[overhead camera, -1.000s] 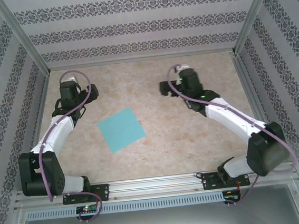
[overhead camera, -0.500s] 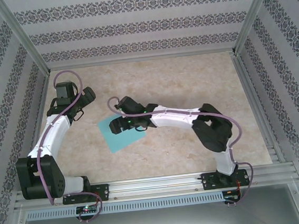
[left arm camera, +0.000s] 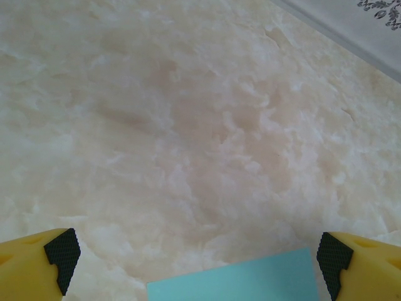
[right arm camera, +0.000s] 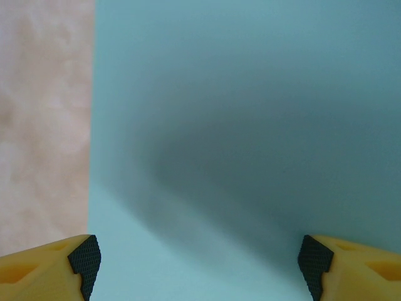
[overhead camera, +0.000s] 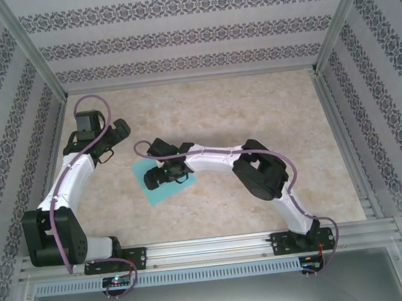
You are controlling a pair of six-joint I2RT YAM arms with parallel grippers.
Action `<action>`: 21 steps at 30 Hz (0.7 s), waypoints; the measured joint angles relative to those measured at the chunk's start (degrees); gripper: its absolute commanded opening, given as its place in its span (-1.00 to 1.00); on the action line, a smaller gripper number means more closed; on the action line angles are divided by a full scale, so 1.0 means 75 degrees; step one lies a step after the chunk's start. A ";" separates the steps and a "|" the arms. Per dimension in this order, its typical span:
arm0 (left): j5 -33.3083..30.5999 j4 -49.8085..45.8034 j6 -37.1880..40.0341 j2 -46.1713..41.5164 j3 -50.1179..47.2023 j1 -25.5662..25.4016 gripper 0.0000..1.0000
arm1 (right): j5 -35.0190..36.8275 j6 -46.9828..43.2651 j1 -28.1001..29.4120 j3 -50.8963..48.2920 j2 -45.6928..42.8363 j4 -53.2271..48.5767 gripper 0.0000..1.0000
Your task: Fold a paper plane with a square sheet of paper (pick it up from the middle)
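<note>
Right pincer (right arm camera: 200, 258): hovers spread apart over the square sheet of paper (right arm camera: 250, 125). Left pincer (left arm camera: 197, 256): hangs wide apart at its edge.

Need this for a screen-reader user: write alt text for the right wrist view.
A flat teal sheet of paper lies close beneath the open right gripper, its yellow, black-padded fingertips wide apart at the bottom corners. Beige marbled table shows along the left edge.

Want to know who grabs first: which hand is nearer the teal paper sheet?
Right. The right hand is open directly over the square sheet of paper. The left hand is open just off the sheet's far-left edge, over bare table.
</note>
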 measured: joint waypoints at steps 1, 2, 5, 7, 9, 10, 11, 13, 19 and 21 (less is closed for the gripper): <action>0.0000 -0.0009 0.0000 0.0000 0.0000 0.0000 1.00 | 0.0009 -0.0003 -0.0105 0.0003 0.0000 0.0000 0.73; 0.0009 -0.0029 0.0000 0.0000 0.0000 0.0000 1.00 | 0.0012 -0.0020 -0.0224 0.0003 0.0000 -0.0003 0.72; 0.0020 -0.0058 0.0000 0.0000 0.0000 0.0000 1.00 | 0.0017 -0.0035 -0.0595 -0.0052 -0.0012 0.0015 0.71; 0.0023 -0.0067 0.0000 0.0000 0.0000 0.0000 1.00 | 0.0044 -0.0052 -0.0848 -0.0213 -0.0102 0.0096 0.71; 0.0055 -0.0085 0.0000 0.0000 0.0000 0.0000 1.00 | 0.0137 -0.0052 -0.1105 -0.0519 -0.0297 0.0137 0.70; 0.0102 -0.0085 0.0000 0.0000 0.0000 0.0000 1.00 | 0.0184 -0.0050 -0.1265 -0.0723 -0.0425 0.0157 0.70; 0.0166 -0.0085 -0.0003 0.0000 0.0000 0.0000 1.00 | 0.0248 -0.0044 -0.1428 -0.0938 -0.0565 0.0187 0.70; 0.0271 -0.0085 -0.0006 0.0000 0.0000 0.0000 1.00 | 0.0379 -0.0015 -0.1763 -0.1411 -0.0883 0.0259 0.71; 0.0653 -0.0085 -0.0032 0.0082 -0.0038 0.0000 1.00 | 0.0860 0.0146 -0.2719 -0.2579 -0.1778 0.0052 0.71; 0.0764 -0.0085 -0.0055 0.0117 -0.0093 0.0000 1.00 | 0.1000 0.0050 -0.2882 -0.2588 -0.1883 -0.0309 0.74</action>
